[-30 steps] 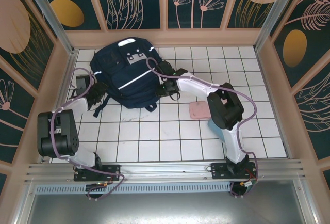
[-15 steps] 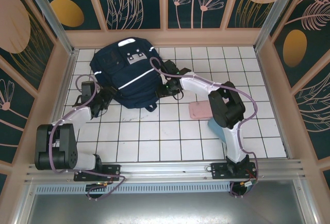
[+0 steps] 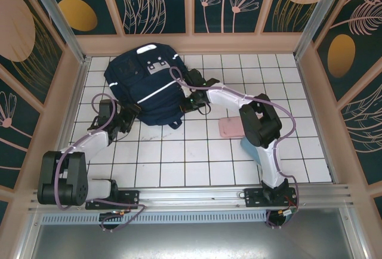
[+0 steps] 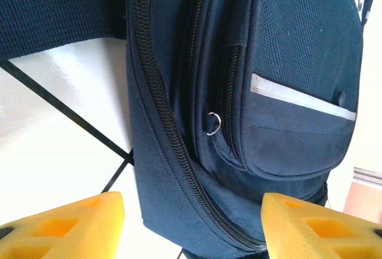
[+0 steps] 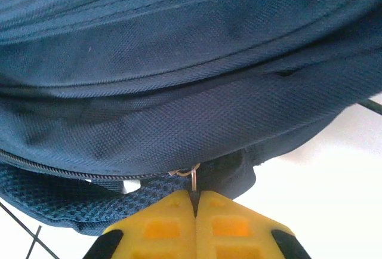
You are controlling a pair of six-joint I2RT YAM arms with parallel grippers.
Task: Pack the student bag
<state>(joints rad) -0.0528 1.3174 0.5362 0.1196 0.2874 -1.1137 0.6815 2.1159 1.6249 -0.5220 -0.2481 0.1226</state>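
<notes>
**Zip pinched, bag not yet opened**

Top external: the student bag (image 3: 146, 89) lies at the table's eleven o'clock, its zips closed as far as I can tell. A pink flat item (image 3: 230, 128) lies outside it at its four o'clock, so packing looks barely begun.

Left wrist: the left gripper (image 4: 192, 211) stands wide apart and empty, facing the bag's side pocket and a ring pull (image 4: 212, 123).

Right wrist: the right gripper (image 5: 195, 198) is pinched closed on a metal zipper pull (image 5: 194, 178), a grip too small to make out from overhead.
</notes>
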